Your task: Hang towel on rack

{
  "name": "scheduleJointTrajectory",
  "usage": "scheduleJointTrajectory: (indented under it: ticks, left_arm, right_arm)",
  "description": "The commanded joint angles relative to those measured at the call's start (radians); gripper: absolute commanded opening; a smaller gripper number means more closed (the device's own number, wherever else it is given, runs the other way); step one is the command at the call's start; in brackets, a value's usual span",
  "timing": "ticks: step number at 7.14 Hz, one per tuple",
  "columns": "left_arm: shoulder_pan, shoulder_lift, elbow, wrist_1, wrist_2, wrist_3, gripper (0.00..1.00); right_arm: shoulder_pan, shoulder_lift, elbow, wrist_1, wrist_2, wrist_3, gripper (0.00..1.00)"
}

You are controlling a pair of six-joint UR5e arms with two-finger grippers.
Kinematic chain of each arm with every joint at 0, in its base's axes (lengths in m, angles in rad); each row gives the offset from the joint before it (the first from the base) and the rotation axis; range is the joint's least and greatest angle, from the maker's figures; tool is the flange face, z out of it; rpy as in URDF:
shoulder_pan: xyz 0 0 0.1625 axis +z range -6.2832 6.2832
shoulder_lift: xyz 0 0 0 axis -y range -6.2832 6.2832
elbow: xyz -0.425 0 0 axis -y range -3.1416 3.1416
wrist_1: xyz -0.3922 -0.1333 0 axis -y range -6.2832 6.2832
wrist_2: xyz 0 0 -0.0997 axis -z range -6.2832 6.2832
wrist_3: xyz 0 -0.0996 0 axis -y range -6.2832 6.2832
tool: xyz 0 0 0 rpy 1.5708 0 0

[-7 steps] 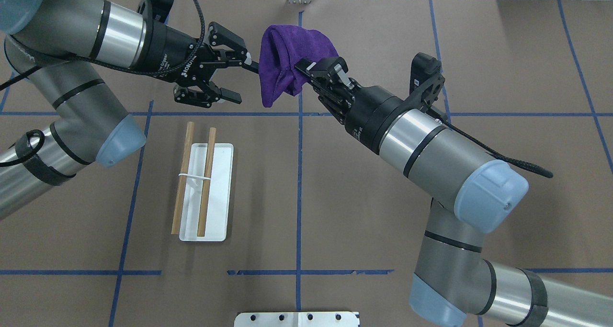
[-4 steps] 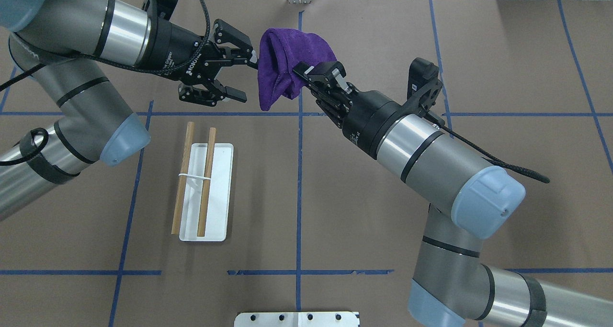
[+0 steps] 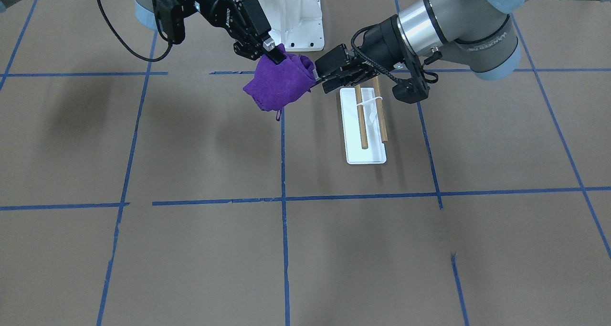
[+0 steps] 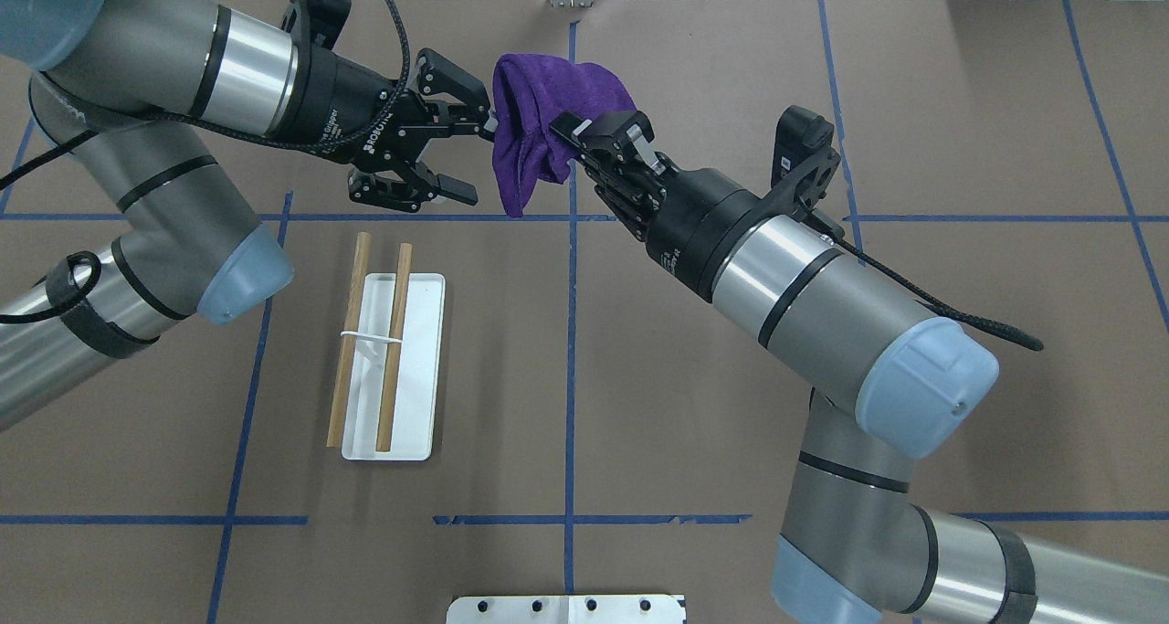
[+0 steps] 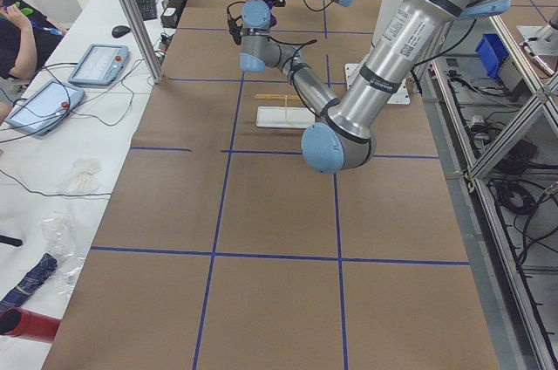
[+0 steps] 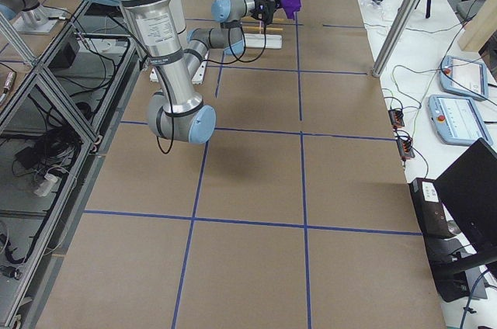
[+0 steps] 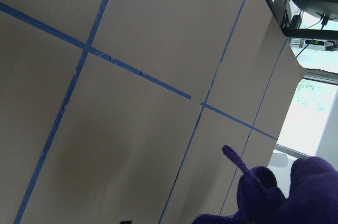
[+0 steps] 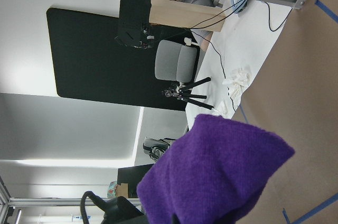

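Both arms have closed in since a second ago: the left gripper (image 4: 473, 156) has slid right until its far finger reaches the left edge of the towel (image 4: 548, 94), and the right gripper (image 4: 568, 135) has carried the cloth slightly left; the left jaws stand wide apart, gripping nothing, the near finger clear of the cloth; the right fingers are pinched tight on the towel's right side, holding it bunched in the air over the far middle of the table (image 4: 694, 441); its little loop (image 3: 278, 115) dangles below; the rack (image 4: 379, 359) stands nearer and to the left, well apart from the towel, on its white base (image 4: 425, 368).
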Motion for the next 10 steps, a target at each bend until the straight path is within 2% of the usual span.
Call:
scheduleJointTrajectory:
  ticks: [1,7,10]
  left_arm:
    - [0.001,-0.006,-0.001,0.0,-0.001,0.0,0.7]
    - [0.001,-0.016,-0.001,0.002,-0.001,0.001,0.68]
    - [0.0,-0.016,-0.001,0.003,-0.001,0.0,0.67]
  right_arm:
    - [-0.004,0.002,-0.001,0.0,-0.001,0.0,0.0]
    - [-0.03,0.002,0.008,0.002,-0.02,-0.002,0.0]
    - [-0.05,-0.012,0.008,0.064,-0.02,-0.009,0.0]
